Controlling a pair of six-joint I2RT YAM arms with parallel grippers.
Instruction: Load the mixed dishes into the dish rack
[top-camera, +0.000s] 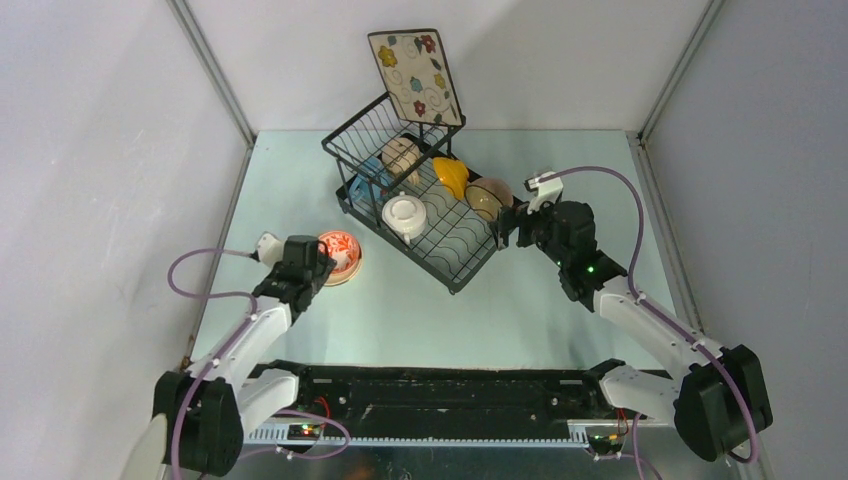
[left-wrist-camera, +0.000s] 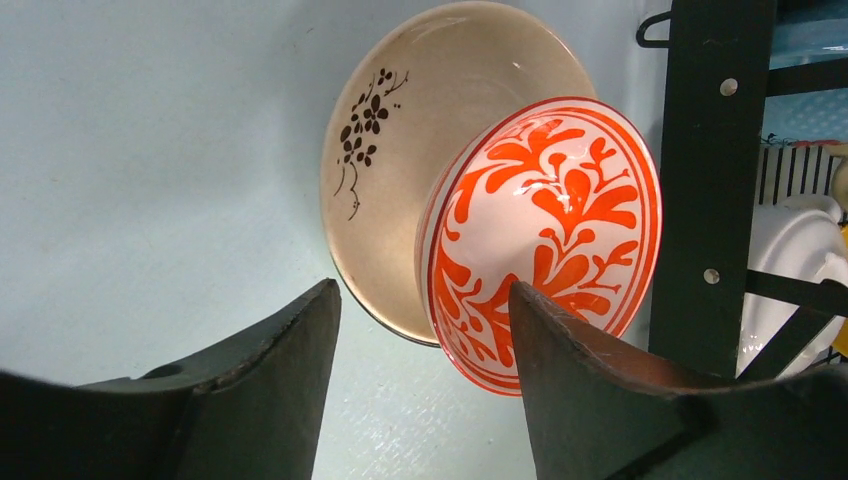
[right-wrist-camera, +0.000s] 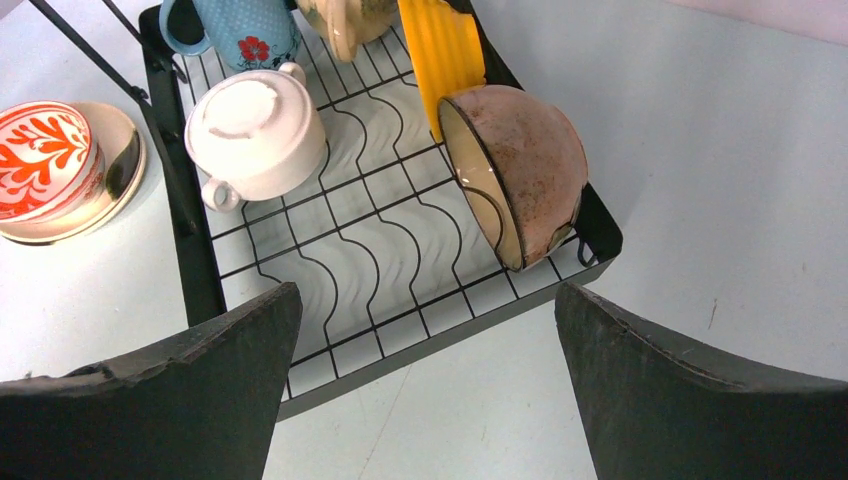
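The black wire dish rack holds a blue mug, a beige mug, an orange-yellow bowl, a tan bowl on its side and a white two-handled bowl upside down. The square floral plate stands at the rack's back. The red-patterned bowl sits upright on the cream round plate, left of the rack. My left gripper is open, just short of that bowl. My right gripper is open and empty at the rack's near right edge.
The rack's black side frame stands close to the right of the red-patterned bowl. Grey walls enclose the table on the left, back and right. Bare table lies between the rack and the arm bases.
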